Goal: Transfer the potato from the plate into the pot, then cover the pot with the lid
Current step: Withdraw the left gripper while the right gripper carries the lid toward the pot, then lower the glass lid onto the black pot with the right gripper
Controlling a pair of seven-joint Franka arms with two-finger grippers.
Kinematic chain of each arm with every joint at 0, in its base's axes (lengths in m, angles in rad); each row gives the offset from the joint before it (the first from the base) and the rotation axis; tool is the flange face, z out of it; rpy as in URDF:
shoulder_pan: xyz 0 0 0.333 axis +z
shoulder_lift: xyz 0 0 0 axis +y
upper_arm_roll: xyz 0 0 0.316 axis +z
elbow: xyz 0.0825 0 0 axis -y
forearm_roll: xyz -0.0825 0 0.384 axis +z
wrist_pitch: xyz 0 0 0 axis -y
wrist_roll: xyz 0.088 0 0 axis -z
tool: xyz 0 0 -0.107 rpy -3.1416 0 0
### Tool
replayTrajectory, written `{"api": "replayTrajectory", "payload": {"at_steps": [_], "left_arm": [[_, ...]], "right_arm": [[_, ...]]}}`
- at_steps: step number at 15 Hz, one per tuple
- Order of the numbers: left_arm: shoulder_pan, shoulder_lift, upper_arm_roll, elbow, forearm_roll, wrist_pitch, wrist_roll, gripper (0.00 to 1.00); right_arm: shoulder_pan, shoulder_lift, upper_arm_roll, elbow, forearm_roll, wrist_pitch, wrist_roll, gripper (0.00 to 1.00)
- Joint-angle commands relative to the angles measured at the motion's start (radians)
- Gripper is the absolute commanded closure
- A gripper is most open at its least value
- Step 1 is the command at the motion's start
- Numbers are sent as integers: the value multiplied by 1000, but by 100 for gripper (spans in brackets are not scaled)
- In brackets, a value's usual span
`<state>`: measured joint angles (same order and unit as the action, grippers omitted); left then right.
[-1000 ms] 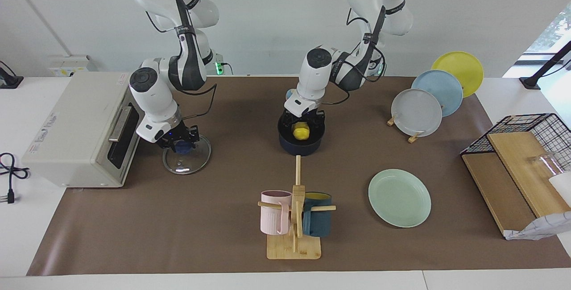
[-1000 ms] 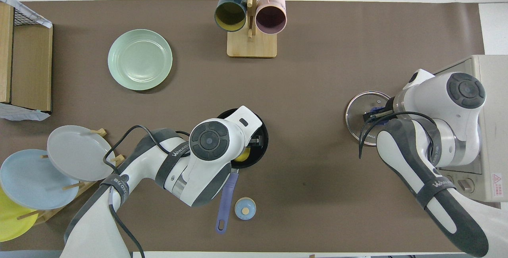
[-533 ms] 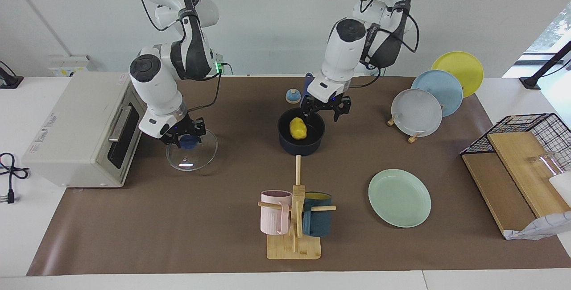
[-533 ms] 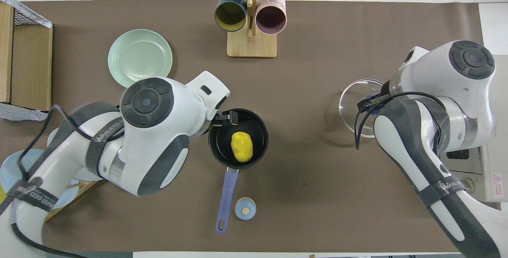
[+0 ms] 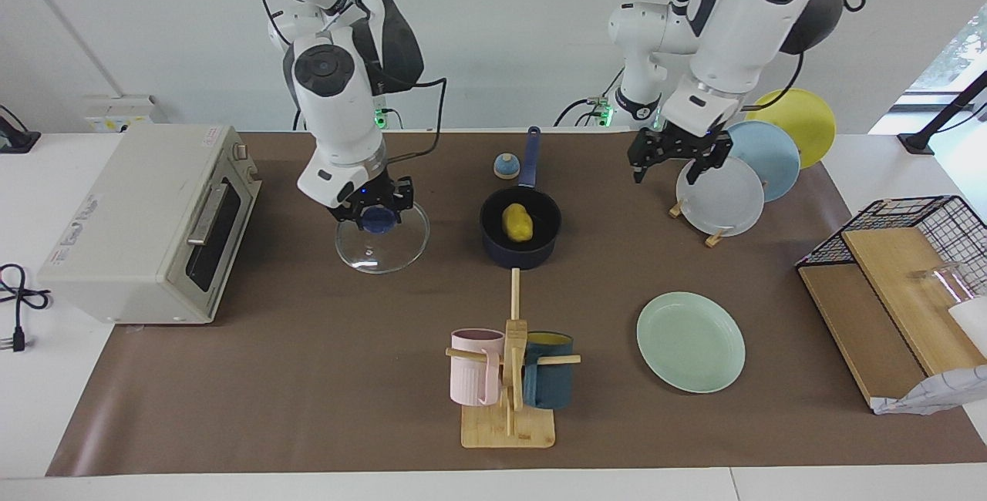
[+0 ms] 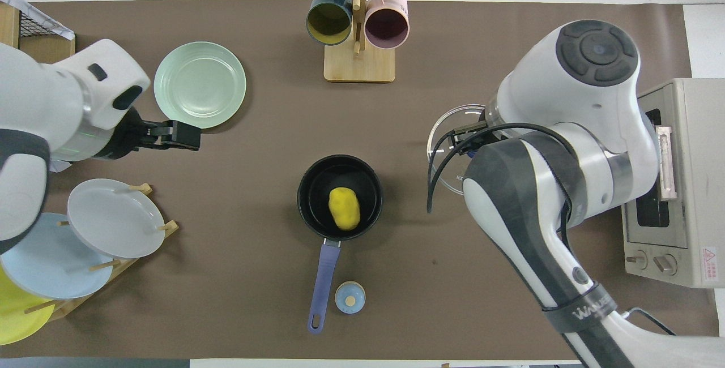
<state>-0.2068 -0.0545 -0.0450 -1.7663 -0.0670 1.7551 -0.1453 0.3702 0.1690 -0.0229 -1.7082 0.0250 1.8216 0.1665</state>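
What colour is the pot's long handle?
Blue, a purplish shade; the pot's handle shows best in the overhead view.

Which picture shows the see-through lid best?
The facing view: the whole lid shows, its blue knob held in the right gripper. In the overhead view the right arm covers most of it, leaving only an edge.

1. The table (image 5: 324, 401), under a brown mat, is carrying the pot (image 5: 520, 235) at its centre.
2. The bell (image 5: 506, 166) is sitting at the pot's 12 o'clock, toward the robots.
3. The mug stand (image 5: 507, 408) is standing at 6 o'clock.
4. The plate (image 5: 690, 341) is lying at 4 o'clock.
5. The toaster oven (image 5: 139, 223) is sitting at 9 o'clock, the plate rack (image 5: 713, 237) at 3 o'clock.
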Motion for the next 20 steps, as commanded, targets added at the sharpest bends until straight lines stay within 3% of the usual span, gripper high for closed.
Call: {"api": "replayTrajectory", "payload": {"at_steps": [1, 6, 12, 15, 18, 20], "left_arm": [[81, -15, -13, 16, 16, -54, 108, 0], [103, -11, -13, 116, 76, -146, 116, 0], [119, -13, -13, 137, 85, -253, 119, 0], [129, 10, -15, 143, 85, -243, 138, 0], [133, 62, -10, 279, 85, -279, 138, 0], [133, 62, -10, 295, 89, -281, 136, 0]], "right_arm": [[85, 49, 0, 111, 9, -56, 140, 100], [255, 79, 0, 163, 9, -33, 343, 100], [332, 154, 0, 163, -8, 48, 444, 100], [377, 202, 1, 177, -36, 61, 501, 100], [391, 208, 1, 168, -31, 93, 505, 100], [391, 210, 1, 163, -31, 90, 505, 100]]}}
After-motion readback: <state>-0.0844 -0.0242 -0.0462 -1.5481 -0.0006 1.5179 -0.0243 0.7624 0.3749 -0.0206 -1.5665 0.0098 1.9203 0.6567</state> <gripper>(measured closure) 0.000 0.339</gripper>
